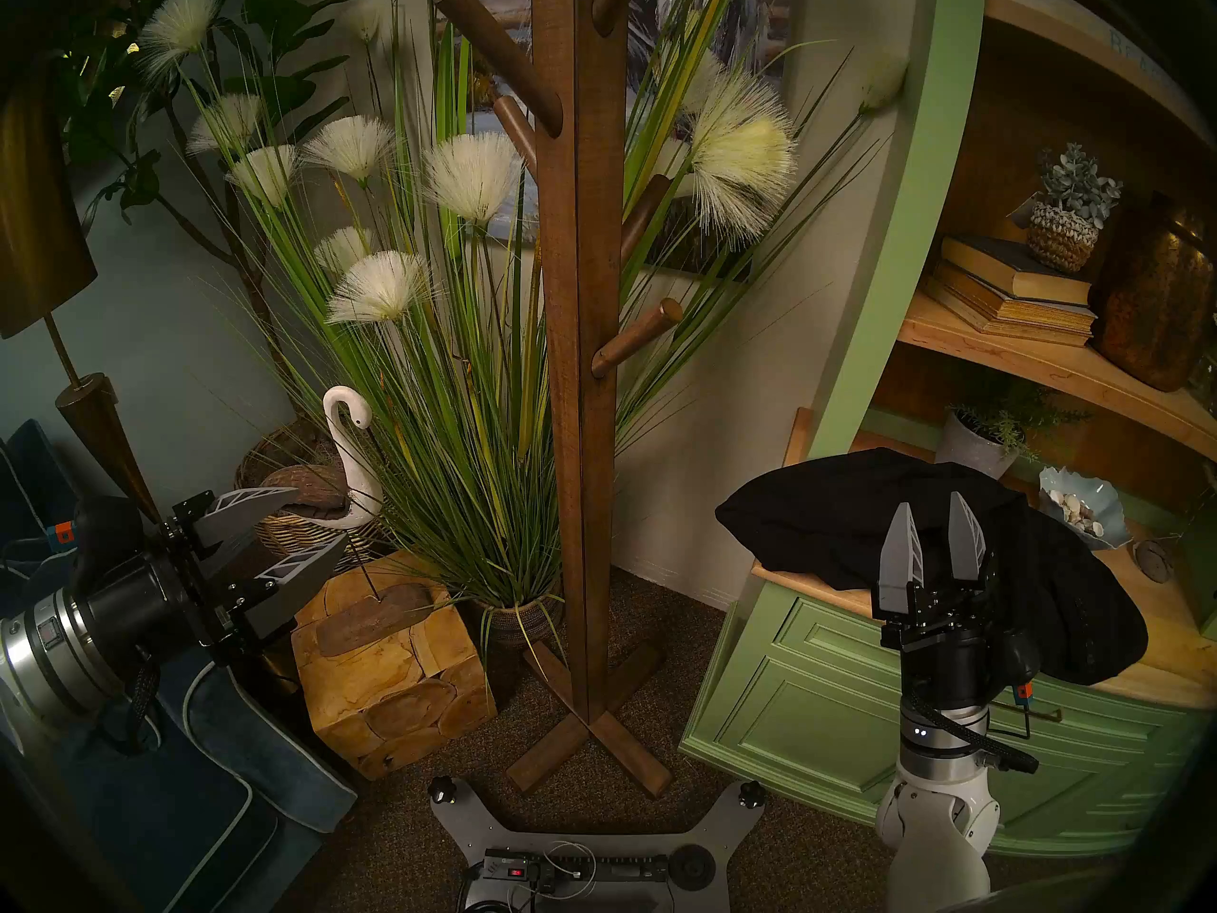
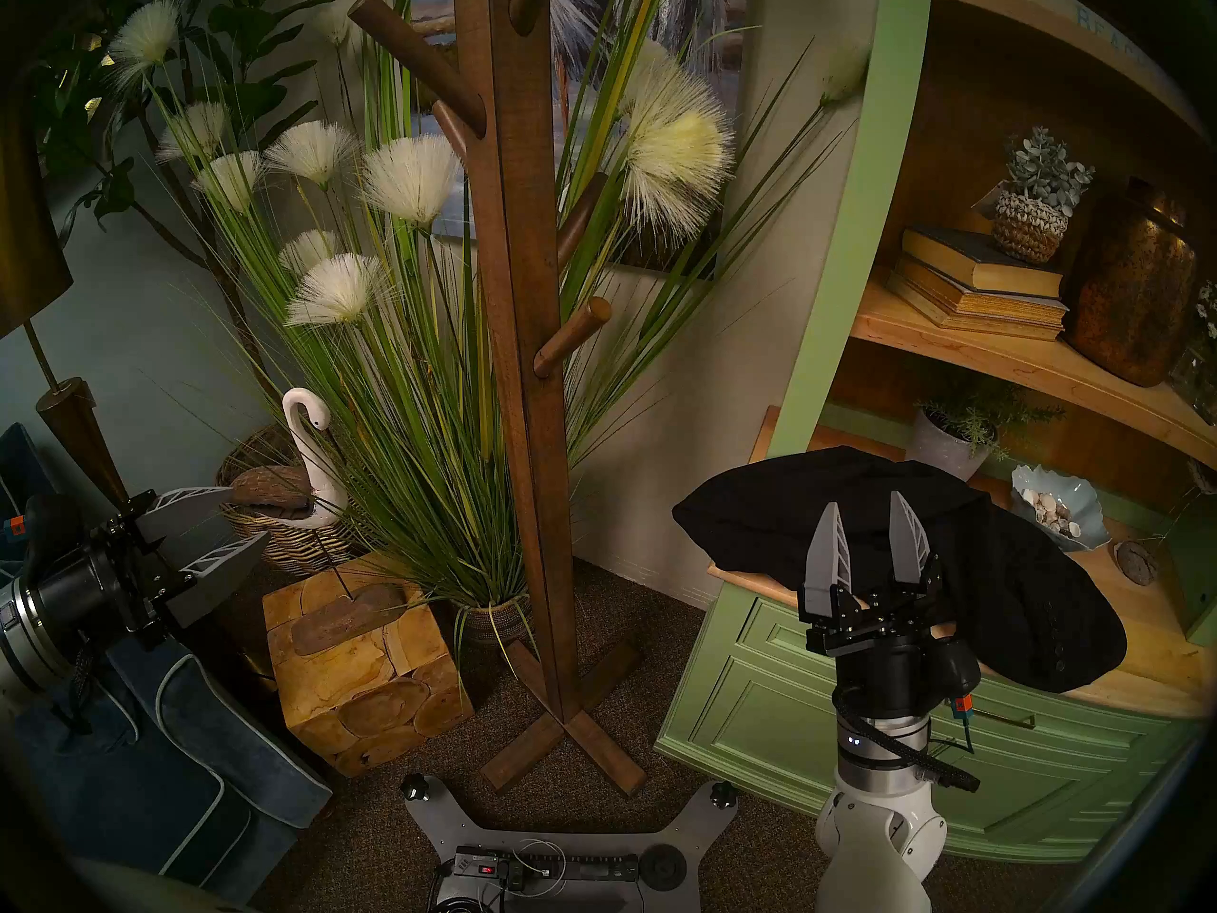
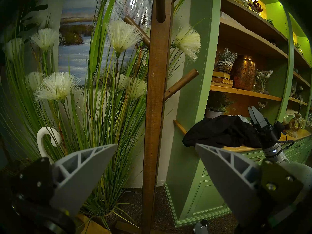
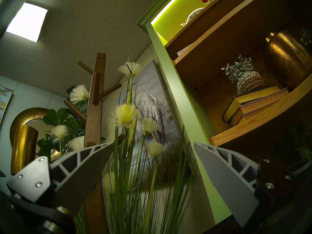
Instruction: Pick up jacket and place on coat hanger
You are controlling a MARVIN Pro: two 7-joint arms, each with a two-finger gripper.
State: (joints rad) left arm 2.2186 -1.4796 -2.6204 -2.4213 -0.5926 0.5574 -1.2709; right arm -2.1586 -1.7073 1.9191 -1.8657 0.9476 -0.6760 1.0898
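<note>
Jacket [image 1: 823,529], black and crumpled, lies heaped on the wooden counter [image 1: 810,592] of the green cabinet [image 1: 816,714], one end hanging over the counter's front edge; no gripper touches it. Coat stand [image 1: 579,338], brown wood with a square post, angled round pegs and a crossed foot, rises bare at centre on the carpet, to the robot's left of the cabinet. Right gripper [image 1: 934,506] points upward in front of the jacket, its two grey fingers spread apart and empty. Left gripper [image 1: 319,516], held sideways at the far left and well apart from the jacket, likewise shows parted fingers with nothing between them. Behind the stand stands a potted grass plant [image 1: 461,365] with white tufts; beside it, a white swan figure [image 1: 349,444] rises above a wooden block [image 1: 395,681].
</note>
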